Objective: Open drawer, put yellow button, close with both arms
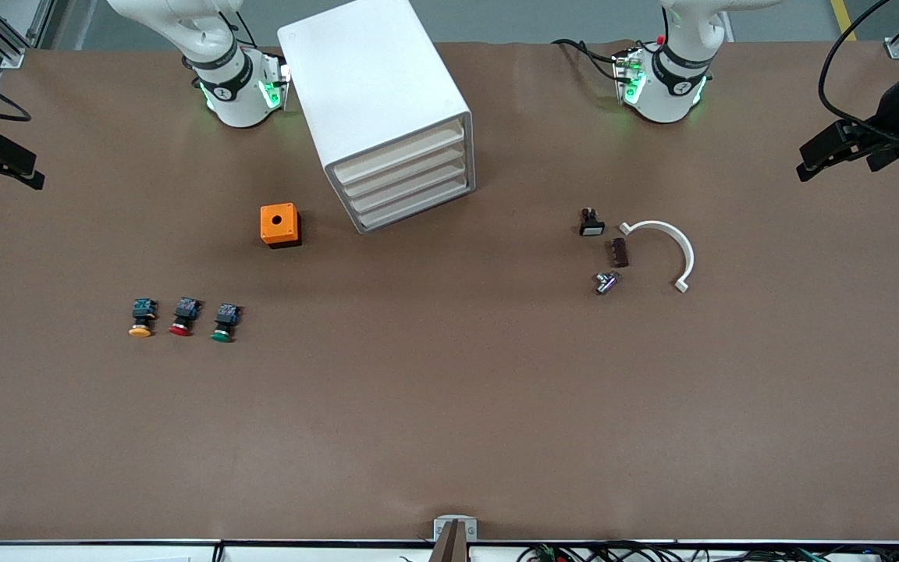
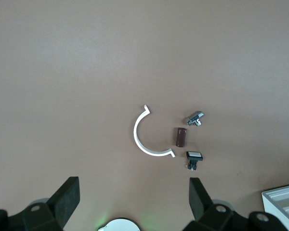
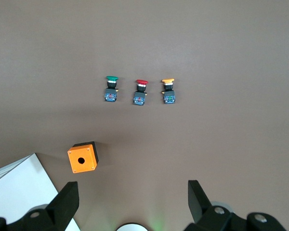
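Observation:
The white cabinet [image 1: 375, 86] stands between the two arm bases, and its uppermost drawer [image 1: 399, 154] is shut like the three below it. The yellow button [image 1: 141, 318] [image 3: 168, 91] lies on the table toward the right arm's end, in a row beside a red-capped one [image 1: 183, 316] and a green-capped one [image 1: 224, 322]. My right gripper [image 1: 22, 168] [image 3: 133, 196] hangs open and holds nothing over the table's edge at that end. My left gripper [image 1: 832, 152] [image 2: 134, 195] is open and holds nothing over the table's edge at the left arm's end.
An orange box [image 1: 279, 225] with a hole on top sits beside the cabinet. Toward the left arm's end lie a white curved piece [image 1: 664, 248], a small black switch [image 1: 591, 223], a brown block [image 1: 620, 252] and a metal part [image 1: 605, 282].

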{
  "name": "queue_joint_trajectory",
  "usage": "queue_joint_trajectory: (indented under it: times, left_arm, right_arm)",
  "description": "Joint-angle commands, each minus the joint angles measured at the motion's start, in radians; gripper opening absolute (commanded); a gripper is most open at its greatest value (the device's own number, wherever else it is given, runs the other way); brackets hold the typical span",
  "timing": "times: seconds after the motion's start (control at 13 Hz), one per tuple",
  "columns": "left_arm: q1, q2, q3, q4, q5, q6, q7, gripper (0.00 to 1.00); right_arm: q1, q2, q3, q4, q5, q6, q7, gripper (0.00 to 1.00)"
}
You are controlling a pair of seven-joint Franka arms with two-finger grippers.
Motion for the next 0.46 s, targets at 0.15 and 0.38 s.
queue_joint_trajectory:
  times: [0.15, 0.38]
  left_arm:
    - [0.0, 0.021, -0.007, 0.03, 0.015, -0.004, 0.011, 1.0]
    - [0.012, 0.094, -0.007, 0.049, 0.013, -0.007, 0.02, 1.0]
  right_arm:
    - [-0.008, 0.016, 0.004, 0.032, 0.017, -0.02, -0.015, 1.0]
    - [-0.008, 0.016, 0.004, 0.032, 0.017, -0.02, -0.015, 1.0]
